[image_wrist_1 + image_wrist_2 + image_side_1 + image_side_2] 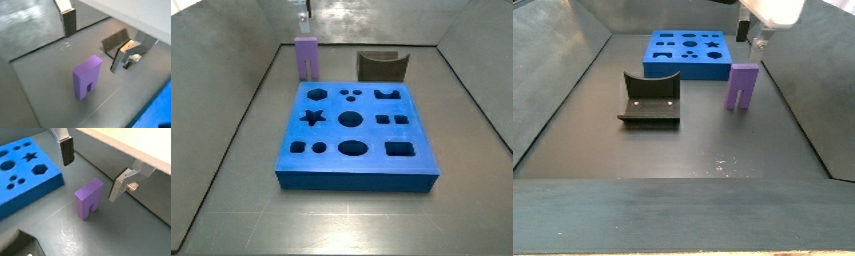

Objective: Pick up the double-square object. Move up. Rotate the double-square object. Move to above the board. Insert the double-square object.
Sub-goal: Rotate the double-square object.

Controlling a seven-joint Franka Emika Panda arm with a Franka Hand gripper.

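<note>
The double-square object is a lavender-purple block standing upright on the grey floor in both wrist views [87, 76] [89, 198] and both side views [307, 58] [743, 86]. My gripper [93, 51] [91, 181] hangs above it, open and empty. The fingers [69, 22] [117, 185] stand wide apart on either side of the block and touch nothing. In a side view the white hand and both fingers [759, 38] show above the block. The bright-blue board [358, 165] [684, 62] [27, 183] with shaped holes lies flat beside the block.
The dark fixture [381, 66] [651, 100] stands on the floor beside the board and apart from the block. Grey walls [225, 90] enclose the floor on all sides. A strip of bare floor [700, 150] lies between fixture and block.
</note>
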